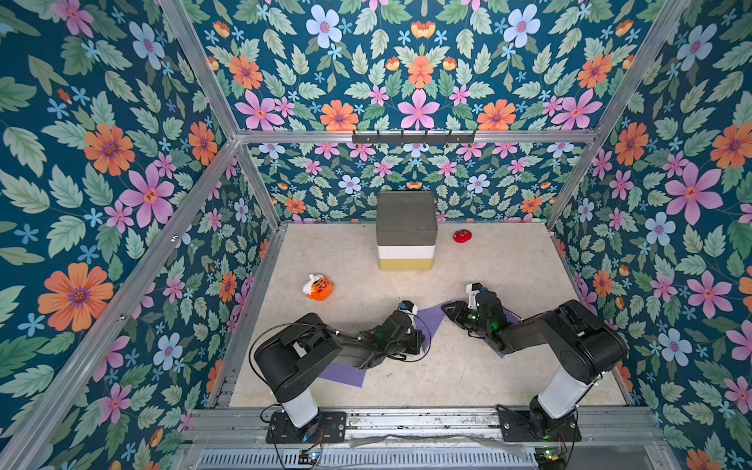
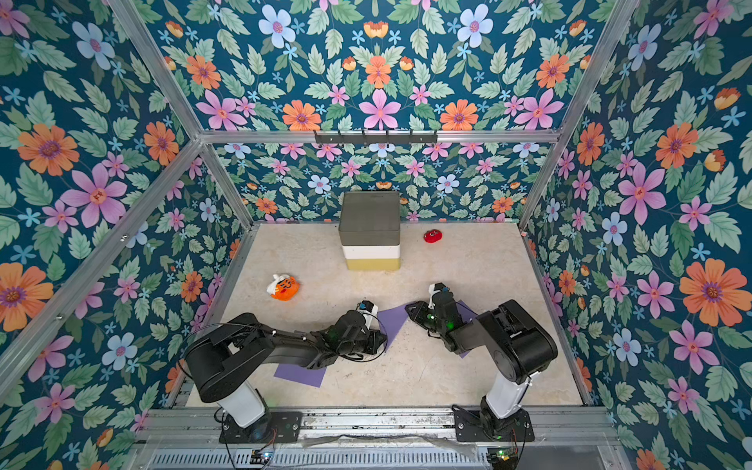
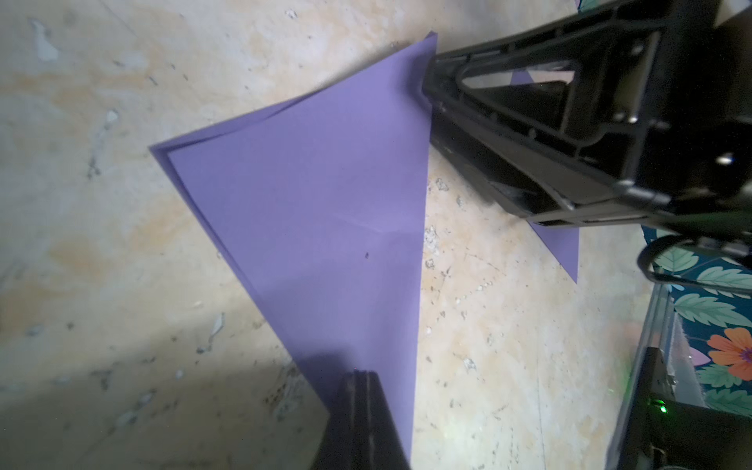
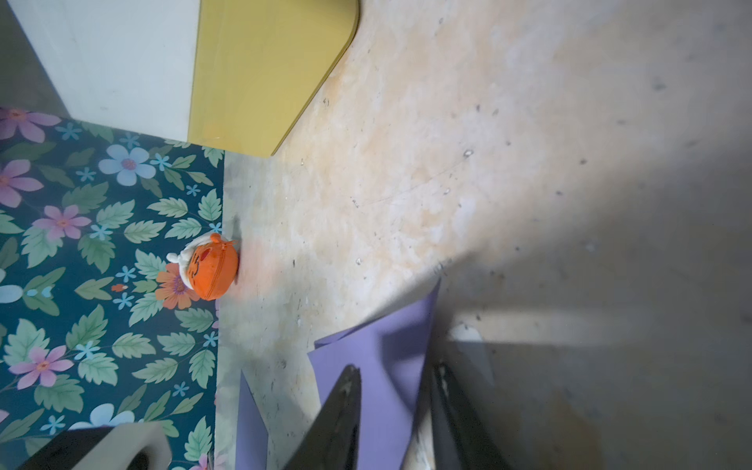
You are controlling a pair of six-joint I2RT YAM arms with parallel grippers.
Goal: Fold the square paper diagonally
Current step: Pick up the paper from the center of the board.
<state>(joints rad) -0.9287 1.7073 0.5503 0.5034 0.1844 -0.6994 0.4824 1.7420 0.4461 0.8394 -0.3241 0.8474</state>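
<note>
You have the folded purple paper (image 1: 432, 321) (image 2: 393, 322) lying flat on the desk (image 1: 496, 264) near its middle, between the two arms and pinned at both ends of its long edge. Your left fingers (image 3: 360, 392) (image 1: 419, 339) are closed tight together, with their tips set down on the near corner of the triangle (image 3: 325, 228). Your right fingers (image 4: 346, 401) (image 1: 449, 311) stand a little apart, not clamped. They straddle the far corner, where the sheet (image 4: 382, 366) shows in the gap and curls up slightly against one of them. In the left wrist view, the right fingers (image 3: 443, 67) touch that corner's edge. Your left arm stretches low across the desk from its base toward the centre, with its wrist over the triangle's left part. Your right arm is bent at the elbow, its forearm reaching inward and low, fingers pointing toward the left arm's side. The long, straight folded edge runs from the right fingers back toward the left fingers, mostly far to near. The square corner points to the left arm's side, and there the two layers sit slightly out of line. Another purple sheet (image 1: 344, 375) lies under the left arm. A stack of grey, white and yellow boxes (image 1: 407, 232) stands at the back of the desk, an orange plush toy (image 1: 318, 287) sits to its left and a small red toy (image 1: 462, 236) to its right.
</note>
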